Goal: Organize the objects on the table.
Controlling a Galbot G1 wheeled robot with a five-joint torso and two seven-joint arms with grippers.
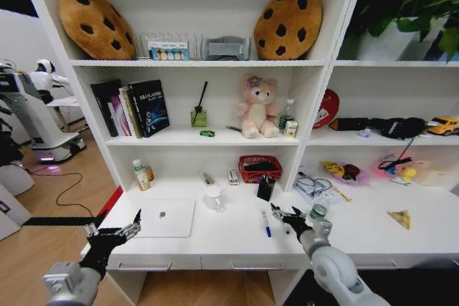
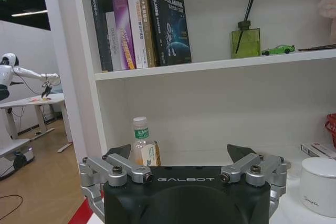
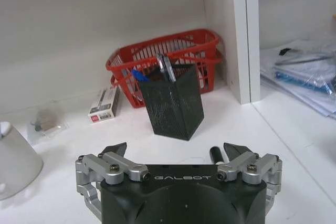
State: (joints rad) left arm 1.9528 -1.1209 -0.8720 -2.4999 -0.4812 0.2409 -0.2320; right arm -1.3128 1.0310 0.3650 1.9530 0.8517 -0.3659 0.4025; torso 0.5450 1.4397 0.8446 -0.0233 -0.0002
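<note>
The table (image 1: 237,238) looks smooth matt white, the laptop (image 1: 166,218) brushed silver metal, the pen holder (image 3: 173,100) black wire mesh, the basket (image 3: 181,53) red plastic.

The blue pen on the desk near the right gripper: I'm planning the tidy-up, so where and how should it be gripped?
Probably at mid-barrel, from straight above. The blue pen lies flat on the table, with bare desk on both sides, so fingers can close across its thin width. The open right gripper is close beside it; the left gripper hovers by the laptop.

Silver laptop (image 1: 166,218), blue pen (image 1: 266,224)
</note>
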